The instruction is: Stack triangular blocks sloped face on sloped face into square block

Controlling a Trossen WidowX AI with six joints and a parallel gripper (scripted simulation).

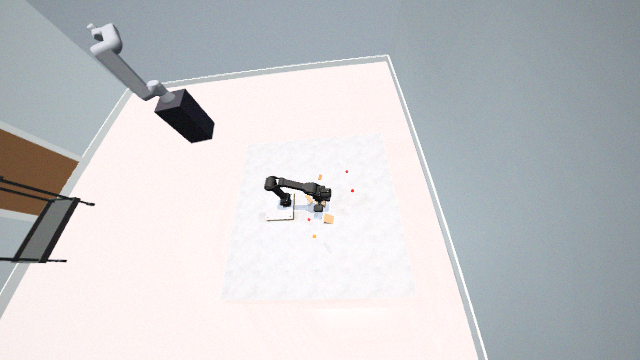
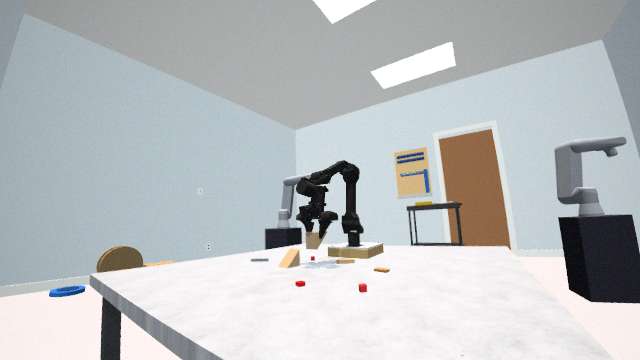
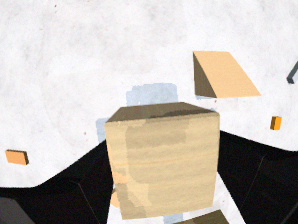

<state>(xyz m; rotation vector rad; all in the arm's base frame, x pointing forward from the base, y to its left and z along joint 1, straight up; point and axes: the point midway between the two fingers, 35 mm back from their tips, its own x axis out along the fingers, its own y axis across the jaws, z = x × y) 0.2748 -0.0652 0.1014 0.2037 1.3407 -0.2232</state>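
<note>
One triangular block (image 1: 328, 218) (image 2: 291, 258) (image 3: 227, 75) stands on the table with its sloped face upward. My gripper (image 2: 315, 234) (image 3: 160, 137) is shut on the other triangular block (image 2: 313, 240) (image 3: 165, 172) and holds it above the table. In the wrist view the held block shows a broad square face, with a darker face beyond it; in the exterior view it narrows downward. The held block is apart from the standing block, which is ahead and to the right in the wrist view. In the top view the arm mostly hides the held block.
Red cubes (image 1: 352, 190) (image 2: 362, 287) and a small orange block (image 1: 320, 177) (image 2: 381, 269) (image 3: 17, 157) lie on the table. Another orange piece (image 1: 314, 236) (image 3: 275, 123) and a grey bar (image 2: 259, 260) (image 3: 291, 79) are beyond the standing block. A flat wooden piece (image 2: 345, 261) lies near the arm's base.
</note>
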